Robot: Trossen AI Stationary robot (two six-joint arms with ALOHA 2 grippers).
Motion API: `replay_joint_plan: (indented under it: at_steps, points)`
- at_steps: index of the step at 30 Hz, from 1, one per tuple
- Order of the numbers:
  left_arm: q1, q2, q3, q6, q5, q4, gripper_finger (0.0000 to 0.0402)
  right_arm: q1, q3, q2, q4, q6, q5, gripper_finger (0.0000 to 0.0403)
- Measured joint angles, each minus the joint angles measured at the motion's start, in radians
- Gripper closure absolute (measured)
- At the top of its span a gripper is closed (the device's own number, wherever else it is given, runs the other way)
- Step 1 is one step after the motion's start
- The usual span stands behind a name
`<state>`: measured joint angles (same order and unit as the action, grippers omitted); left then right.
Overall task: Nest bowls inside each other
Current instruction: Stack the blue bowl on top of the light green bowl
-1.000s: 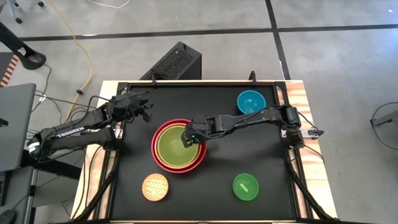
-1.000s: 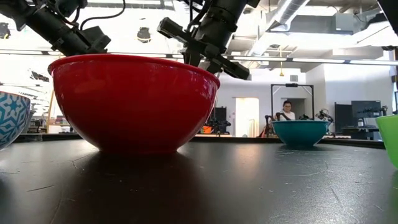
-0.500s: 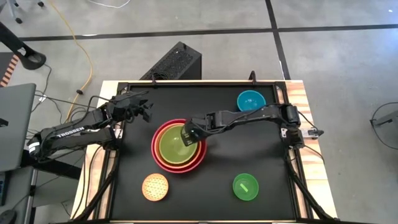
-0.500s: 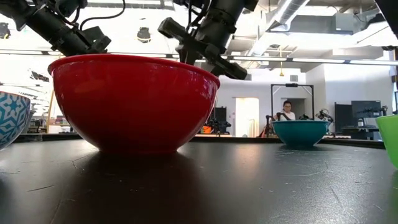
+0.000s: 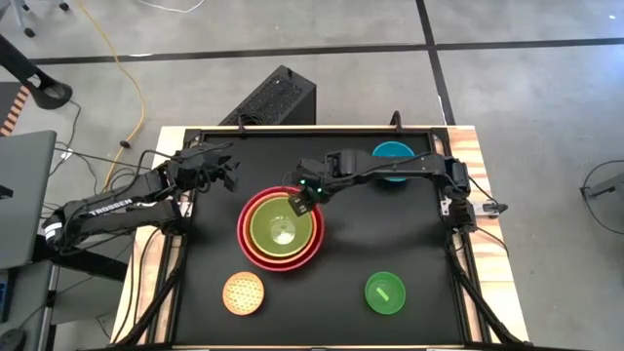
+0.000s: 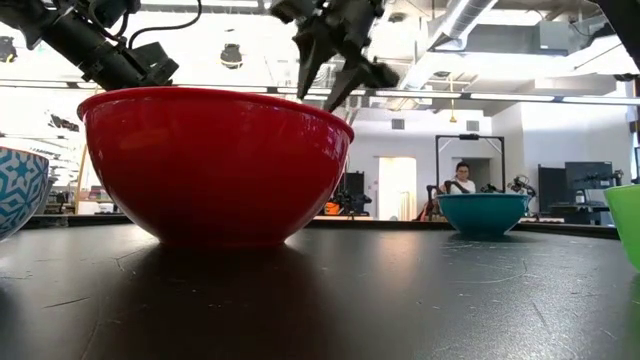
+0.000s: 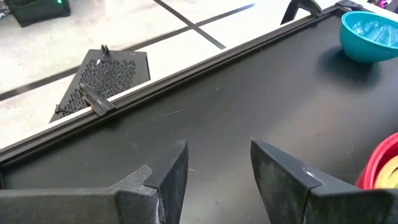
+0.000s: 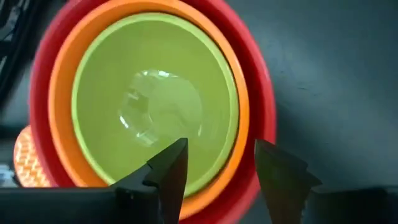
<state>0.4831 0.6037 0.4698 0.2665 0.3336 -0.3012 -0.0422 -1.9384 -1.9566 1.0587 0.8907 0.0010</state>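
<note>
The big red bowl (image 5: 281,230) stands mid-table with the orange bowl (image 8: 239,155) and the lime-yellow bowl (image 8: 155,93) nested inside it. My right gripper (image 5: 305,198) hangs open above the stack's far right rim, touching nothing; the low view shows its fingers (image 6: 330,75) clear above the red bowl (image 6: 215,165). The teal bowl (image 5: 393,156) sits at the far right, partly under the right arm. A small bright green bowl (image 5: 384,292) and a small patterned bowl (image 5: 244,292) rest near the front edge. My left gripper (image 5: 226,174) waits open at the far left.
A raised frame (image 5: 312,130) runs round the black tabletop. Bare table lies between the stack and the teal bowl (image 7: 370,34). A black perforated box (image 5: 273,97) stands on the floor beyond the far edge. A person (image 6: 462,180) sits far off in the room.
My right gripper has opened, let go of the lime-yellow bowl's rim and risen out of the stack, drifting toward the far edge and rolling a little. The lime-yellow bowl stays seated in the orange bowl.
</note>
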Motion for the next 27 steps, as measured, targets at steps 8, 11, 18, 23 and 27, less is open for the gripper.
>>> replay_joint_plan:
  at_steps: [8,11,18,23,27]
  points:
    - [0.0,0.0,0.0,0.0,-0.001,0.0,0.0236,-0.065,-0.131,0.019,0.277,-0.153,0.05,0.0217]
    - [0.0,0.0,0.0,0.001,-0.001,0.0,0.0236,-0.096,-0.131,0.048,0.34,-0.198,0.07,0.0225]
    - [0.0,0.0,0.0,0.033,-0.003,0.0,0.0236,-0.205,-0.066,0.162,0.507,-0.247,0.201,0.0237]
    - [0.0,0.0,0.0,0.069,-0.003,0.0,0.0236,-0.337,0.183,0.344,0.437,-0.255,0.207,0.0237]
    - [0.0,0.0,0.0,0.078,0.015,0.0,0.0236,-0.467,0.446,0.491,0.264,-0.226,0.209,0.0237]
